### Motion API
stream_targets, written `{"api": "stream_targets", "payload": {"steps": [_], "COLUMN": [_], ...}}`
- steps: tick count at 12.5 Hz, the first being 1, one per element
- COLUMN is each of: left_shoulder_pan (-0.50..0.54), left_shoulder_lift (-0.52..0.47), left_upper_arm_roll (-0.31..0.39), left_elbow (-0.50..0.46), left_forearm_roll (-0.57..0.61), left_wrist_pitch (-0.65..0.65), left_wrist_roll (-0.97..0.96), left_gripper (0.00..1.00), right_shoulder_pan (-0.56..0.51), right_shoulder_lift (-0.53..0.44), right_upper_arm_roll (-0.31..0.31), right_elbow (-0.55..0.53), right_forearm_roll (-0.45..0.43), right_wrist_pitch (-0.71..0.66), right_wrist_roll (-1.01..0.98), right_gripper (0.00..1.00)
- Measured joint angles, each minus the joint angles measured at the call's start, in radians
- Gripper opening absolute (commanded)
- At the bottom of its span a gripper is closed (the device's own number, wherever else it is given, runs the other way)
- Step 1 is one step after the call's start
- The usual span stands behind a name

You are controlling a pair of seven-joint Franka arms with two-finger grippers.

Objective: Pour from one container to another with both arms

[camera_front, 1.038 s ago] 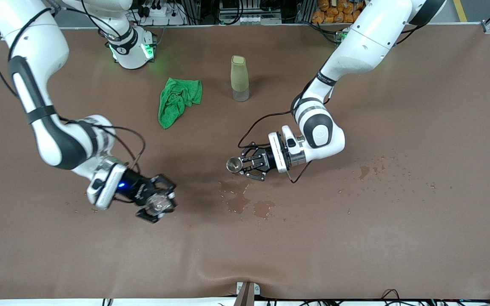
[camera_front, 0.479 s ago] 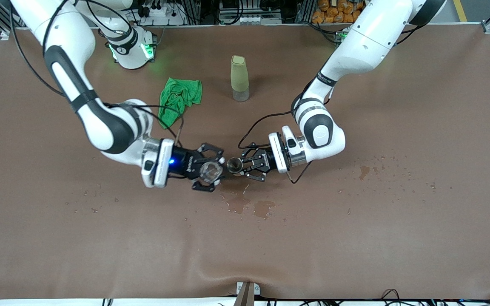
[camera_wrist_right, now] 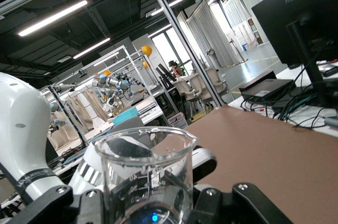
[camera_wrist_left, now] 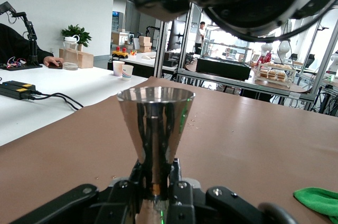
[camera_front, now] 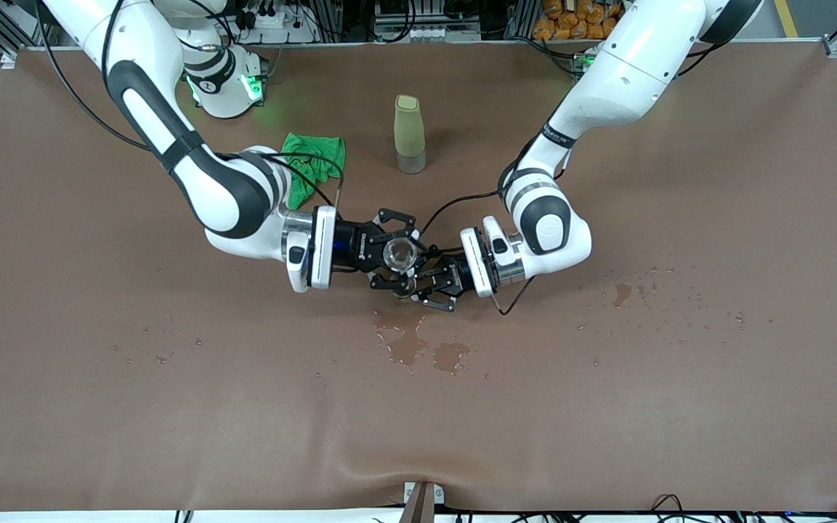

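While right gripper [camera_front: 398,256] holds beaker [camera_front: 398,254] upright, left gripper [camera_front: 418,283] holds jigger [camera_wrist_left: 154,129] upright.

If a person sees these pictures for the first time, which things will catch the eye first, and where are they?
First, the two grippers meeting over the middle of the table: the right gripper holds a clear glass beaker just above the steel jigger gripped by the left gripper. Next, wet spill patches lie nearer the front camera than the grippers. A green cloth and an olive bottle sit nearer the robots' bases.
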Motion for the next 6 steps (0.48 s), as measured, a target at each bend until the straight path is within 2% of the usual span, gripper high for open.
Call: {"api": "stream_targets", "payload": {"steps": [6], "left_shoulder_pan": [0.003], "left_shoulder_lift": [0.000], "left_upper_arm_roll": [0.000], "left_elbow": [0.001], "left_forearm_roll": [0.000], "left_wrist_pitch": [0.000], "left_wrist_roll": [-0.001], "left_gripper": [0.00], "right_shoulder_pan": [0.000], "right_shoulder_lift": [-0.079], "right_upper_arm_roll": [0.000], "right_elbow": [-0.046], "right_forearm_roll": [0.000], "right_wrist_pitch": [0.014], "right_wrist_roll": [0.240], "right_gripper": [0.00]}}
